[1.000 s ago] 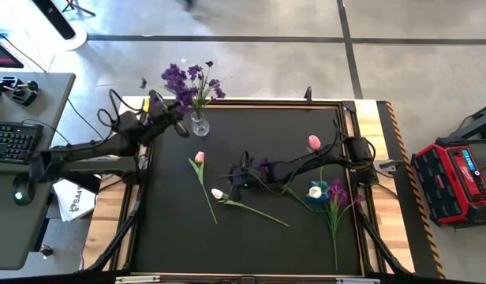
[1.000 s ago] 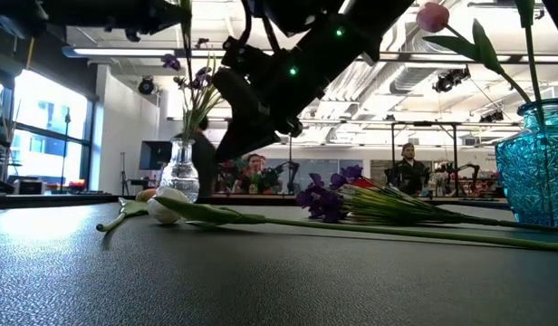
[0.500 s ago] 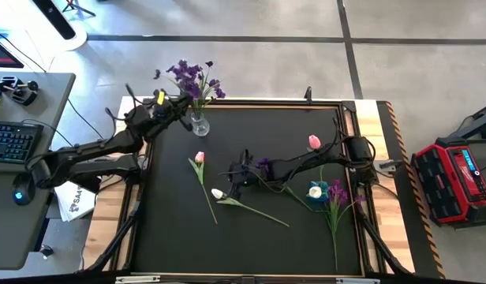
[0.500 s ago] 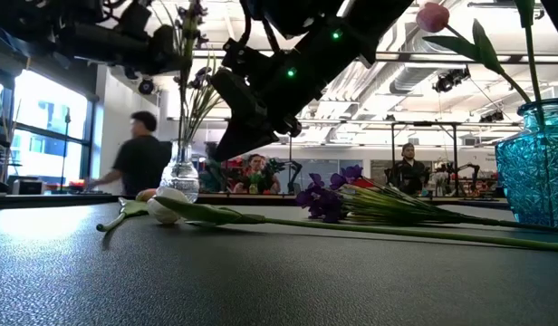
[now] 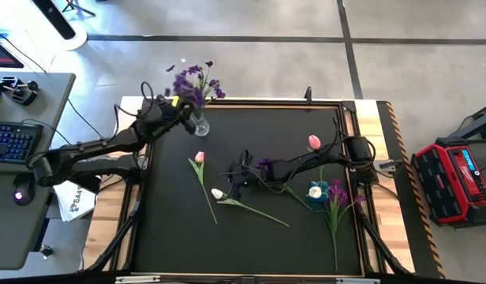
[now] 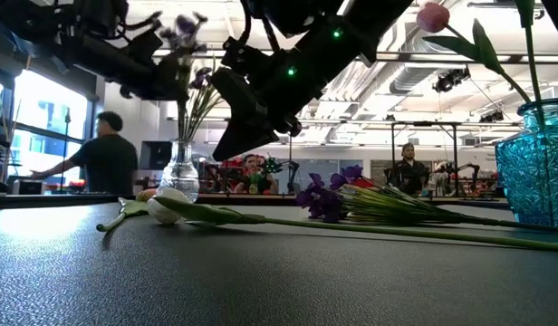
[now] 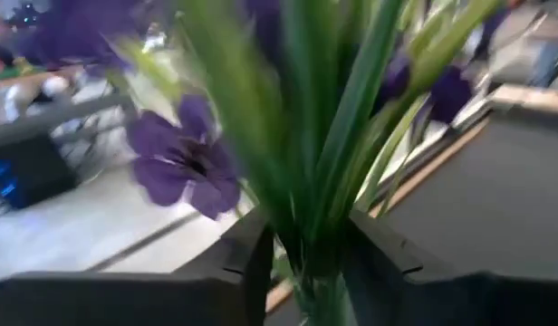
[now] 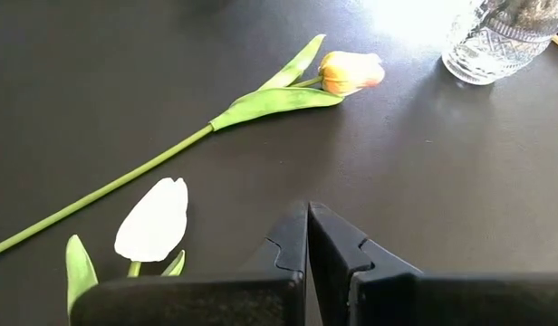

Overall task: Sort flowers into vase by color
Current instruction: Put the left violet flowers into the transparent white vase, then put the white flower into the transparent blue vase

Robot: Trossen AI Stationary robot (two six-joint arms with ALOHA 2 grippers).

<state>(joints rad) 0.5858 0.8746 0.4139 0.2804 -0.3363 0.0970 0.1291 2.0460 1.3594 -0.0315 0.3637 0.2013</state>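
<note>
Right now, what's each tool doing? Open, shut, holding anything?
Left tool: fingers apart around the purple flowers' stems over the clear vase; grip cannot be told.
Right tool: shut, empty, above the mat near the white tulip.

**Left arm at the clear vase**

I see my left gripper (image 5: 185, 115) beside the clear vase (image 5: 199, 125) of purple flowers (image 5: 192, 80). My right gripper (image 5: 236, 180) hangs mid-surface near the white tulip (image 5: 218, 193) and pink tulip (image 5: 200, 158).

A robotics lab: exposed ceiling ducts (image 6: 415, 41), polished concrete floor (image 5: 267, 67), a keyboard (image 5: 10, 142) on a side desk, people (image 6: 102, 158) beyond the bench.
</note>
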